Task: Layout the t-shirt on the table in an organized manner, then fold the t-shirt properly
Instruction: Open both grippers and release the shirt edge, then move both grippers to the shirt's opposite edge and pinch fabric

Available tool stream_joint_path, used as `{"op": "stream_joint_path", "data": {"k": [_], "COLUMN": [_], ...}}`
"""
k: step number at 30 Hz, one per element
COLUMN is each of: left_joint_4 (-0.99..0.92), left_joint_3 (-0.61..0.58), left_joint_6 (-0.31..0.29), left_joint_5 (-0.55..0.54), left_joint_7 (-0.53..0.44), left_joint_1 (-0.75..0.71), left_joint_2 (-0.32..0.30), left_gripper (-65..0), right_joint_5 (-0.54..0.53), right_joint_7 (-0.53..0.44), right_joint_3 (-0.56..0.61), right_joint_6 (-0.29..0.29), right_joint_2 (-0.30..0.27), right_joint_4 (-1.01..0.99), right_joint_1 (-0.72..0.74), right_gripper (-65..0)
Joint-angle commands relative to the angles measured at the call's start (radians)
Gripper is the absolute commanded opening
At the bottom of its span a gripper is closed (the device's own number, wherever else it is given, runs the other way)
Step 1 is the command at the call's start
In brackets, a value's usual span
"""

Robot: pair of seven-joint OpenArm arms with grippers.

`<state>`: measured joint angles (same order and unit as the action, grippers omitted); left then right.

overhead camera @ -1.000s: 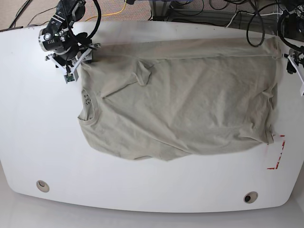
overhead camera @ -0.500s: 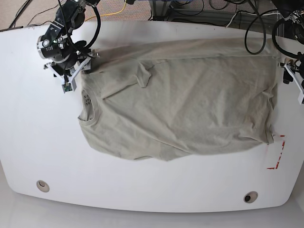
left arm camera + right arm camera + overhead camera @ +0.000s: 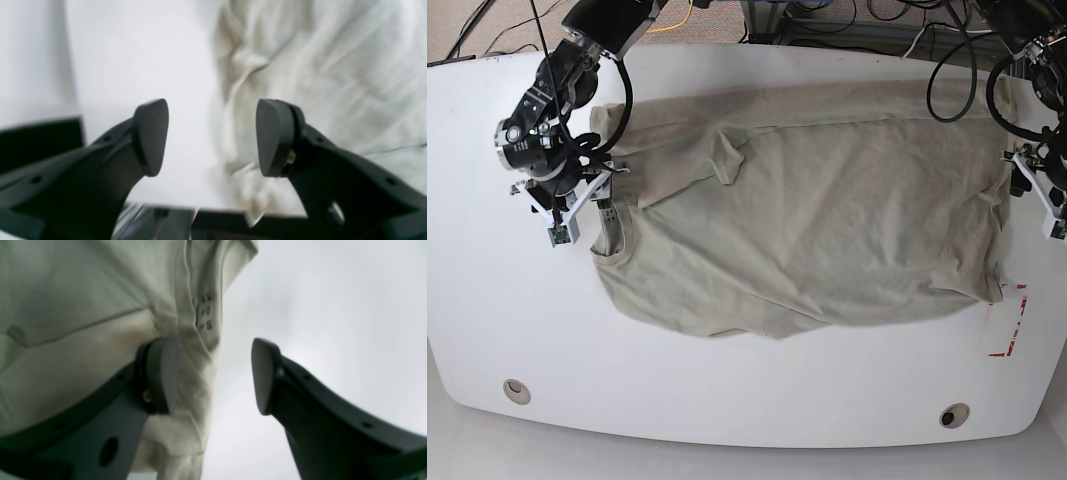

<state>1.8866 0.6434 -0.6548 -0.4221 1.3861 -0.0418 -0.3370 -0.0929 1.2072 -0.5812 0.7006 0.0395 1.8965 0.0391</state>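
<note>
- t-shirt (image 3: 817,210) lay spread over the middle and far half of the table (image 3: 487,300), collar toward the base view's left edge, hem toward its right edge; near side sagged in a curve, so layout looked unfinished
- right gripper (image 3: 213,376) sat at the collar near the far-left corner, fingers apart, nothing pinched; one finger (image 3: 160,373) was over the cloth, the other over bare table, collar rim with the dark print (image 3: 203,313) between them. Probably lined up to grab the collar edge and pull it square
- left gripper (image 3: 210,136) hung at the hem by the right edge, fingers spread and empty, hem edge just inside the gap. Likely staged for the matching pull
- a folded-over sleeve (image 3: 730,155) sat bunched on the body near the far edge; would need flattening before any fold
- red tape outline (image 3: 1012,320) near the right edge, hem corner just touching it; two grommets (image 3: 517,390) along the near edge, well clear
- cables hung past the far edge, not in the way
</note>
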Motion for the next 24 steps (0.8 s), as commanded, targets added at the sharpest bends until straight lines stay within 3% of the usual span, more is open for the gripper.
{"op": "stream_joint_path", "data": {"k": [1,7,11,16,24], "left_joint_4": [0.015,0.014,0.014,0.012,-0.086], "left_joint_3": [-0.001,-0.04,-0.084,-0.155,-0.168], "left_joint_6": [0.002,0.002,0.002,0.002,0.002], "left_joint_5": [0.062,0.164,0.223,0.279,0.389], "left_joint_7": [-0.018,-0.087,-0.172,-0.256,-0.311], "left_joint_1": [0.035,0.076,0.076,0.084,0.17], "left_joint_2": [-0.018,0.045,0.059,0.074,0.128], "left_gripper": [-25.8,-25.8,-25.8,-25.8,-25.8], "right_joint_5": [-0.006,-0.011,-0.006,-0.006,-0.005], "right_joint_7": [-0.017,-0.083,-0.163,-0.231,-0.441], "right_joint_3": [-0.003,-0.004,-0.003,-0.001,-0.001], "right_joint_6": [-0.002,-0.002,-0.002,-0.002,-0.002], "right_joint_2": [-0.02,-0.056,-0.066,-0.119,-0.197], "right_joint_4": [-0.061,-0.229,-0.352,-0.522,-0.866], "right_joint_1": [0.049,0.15,0.224,0.325,0.486], "right_gripper": [-32.2,-32.0,-31.9,-31.9,-31.9]}}
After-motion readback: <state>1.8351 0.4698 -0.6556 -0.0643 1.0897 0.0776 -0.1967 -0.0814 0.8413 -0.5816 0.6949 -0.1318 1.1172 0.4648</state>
